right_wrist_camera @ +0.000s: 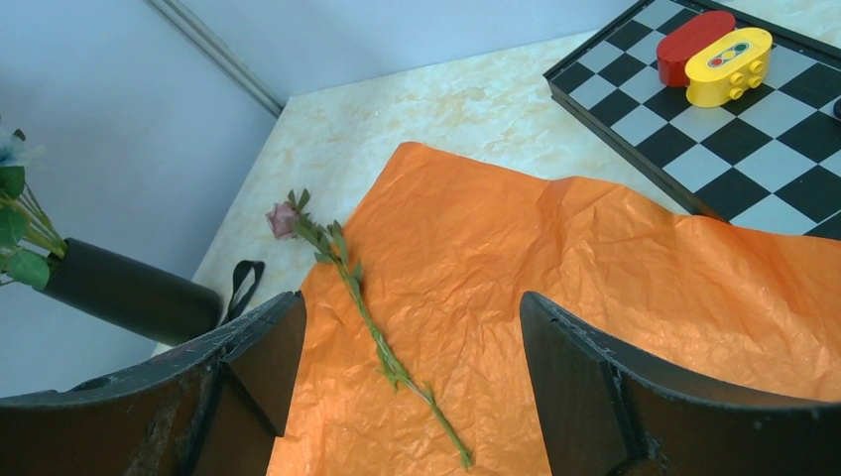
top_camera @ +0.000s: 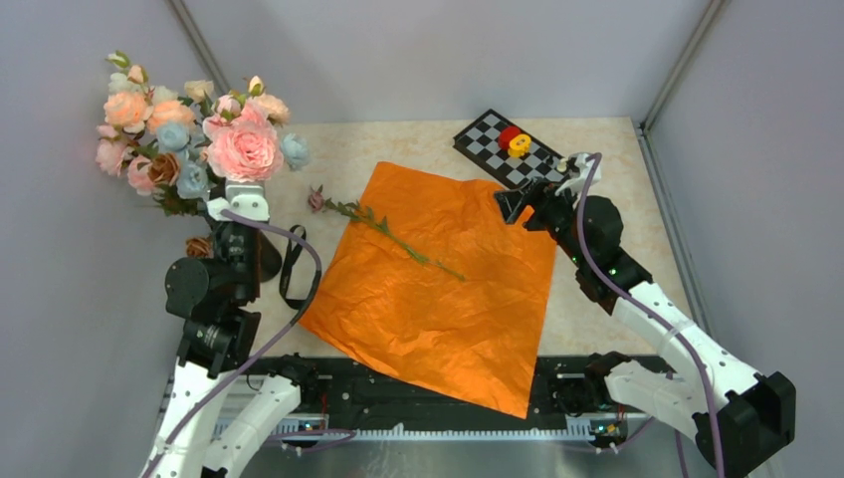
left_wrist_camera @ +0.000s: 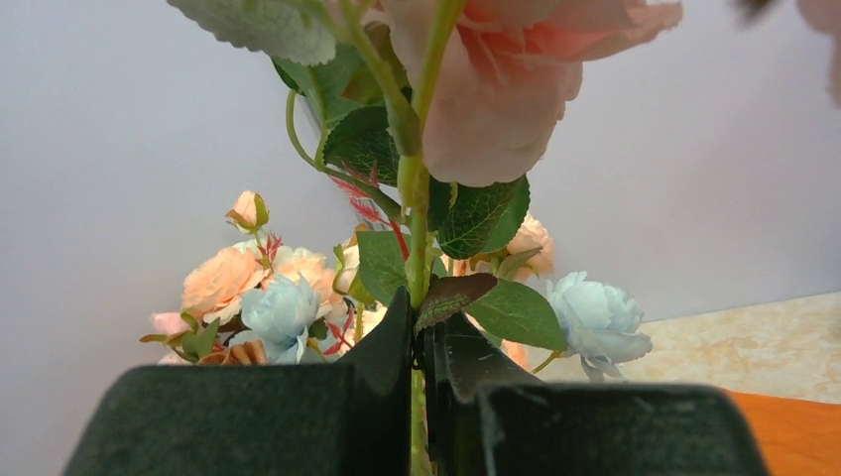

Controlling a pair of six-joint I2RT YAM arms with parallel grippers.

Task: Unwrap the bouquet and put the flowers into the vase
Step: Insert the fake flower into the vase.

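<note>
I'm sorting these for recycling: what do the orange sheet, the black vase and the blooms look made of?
The orange sheet: thin matte paper, by its fine crinkles and creases. The vase: matte black, plastic or coated metal; the look leaves it open. The flowers: probably fabric petals on plastic stems, judging by the stamped-looking leaves.

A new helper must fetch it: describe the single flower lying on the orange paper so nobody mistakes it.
Find the big orange paper spread flat in the centre. Across its far-left edge lies one thin green stem, its small mauve bud poking past the paper. It is the only flower lying down; a pink one is in my left gripper, and the others stand in the bunch at the far left.
</note>
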